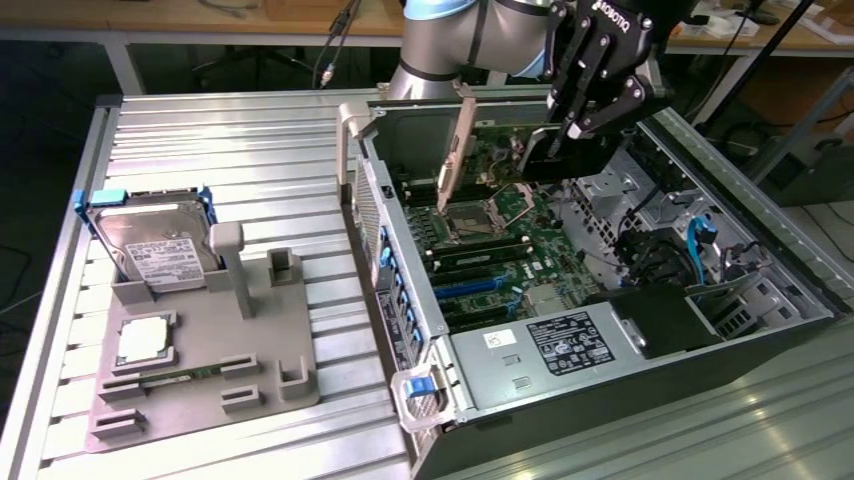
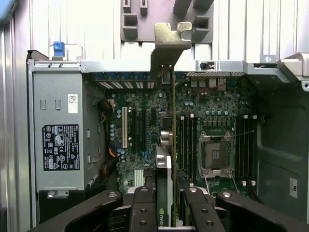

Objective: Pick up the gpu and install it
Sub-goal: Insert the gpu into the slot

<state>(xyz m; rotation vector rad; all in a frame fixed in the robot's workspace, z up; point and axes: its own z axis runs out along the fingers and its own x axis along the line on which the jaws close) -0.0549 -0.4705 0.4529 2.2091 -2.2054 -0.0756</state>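
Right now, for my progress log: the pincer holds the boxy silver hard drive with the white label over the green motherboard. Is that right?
No. The wrist view shows the pincer holds the thin brownish circuit card with the silver end bracket over the green motherboard. The boxy silver hard drive with the white label stands in the grey holder in the exterior view.

The grey and pale-blue jointed metal robot arm (image 1: 447,40) comes in from the far side of the scene, its wrist turned toward the exterior view's right. From the wrist, the black two-fingered gripper (image 1: 571,140) hangs pointing downward at a slight tilt. Its black fingers (image 2: 143,209) stand close on either side of the gpu (image 2: 173,121), a thin brownish circuit card seen edge-on, and clamp it.
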